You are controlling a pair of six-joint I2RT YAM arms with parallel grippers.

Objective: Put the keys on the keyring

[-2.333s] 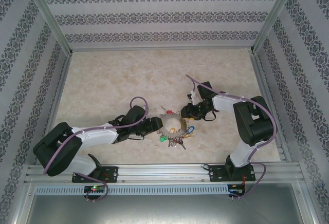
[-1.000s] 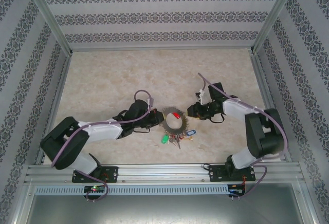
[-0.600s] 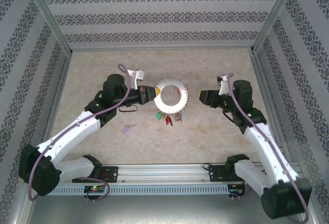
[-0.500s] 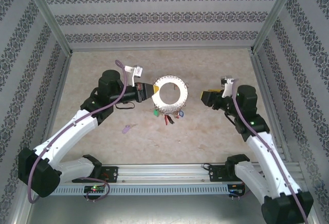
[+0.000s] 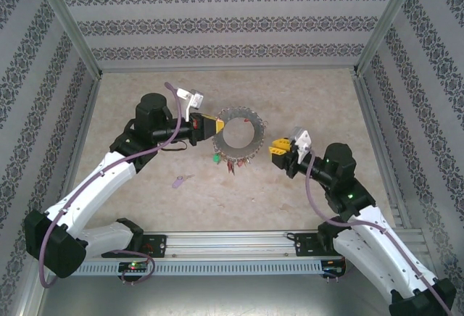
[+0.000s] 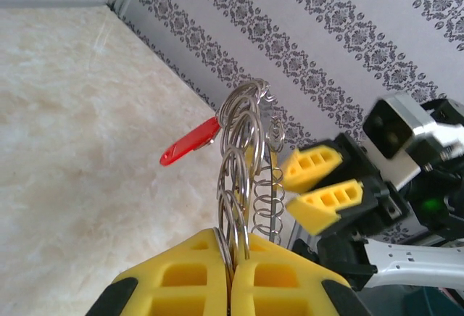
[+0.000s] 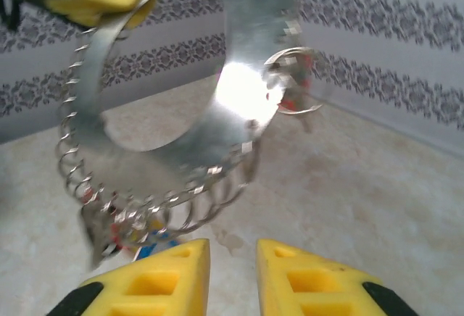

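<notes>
The keyring is a flat grey metal ring held up off the table, and my left gripper is shut on its left rim. In the left wrist view the yellow pads pinch the wire loops of the keyring, seen edge-on, and a red key sticks out to the left. Several keys hang under the ring. One lilac key lies on the table. My right gripper is open just right of the ring, holding nothing. Its fingers sit below the keyring.
Patterned walls enclose the marble-look table on three sides. A metal rail runs along the near edge by both arm bases. The right gripper's yellow fingers face the ring in the left wrist view.
The right gripper has moved up towards the ring's right rim, and its jaws have narrowed. The left gripper keeps the ring lifted, slightly turned.
</notes>
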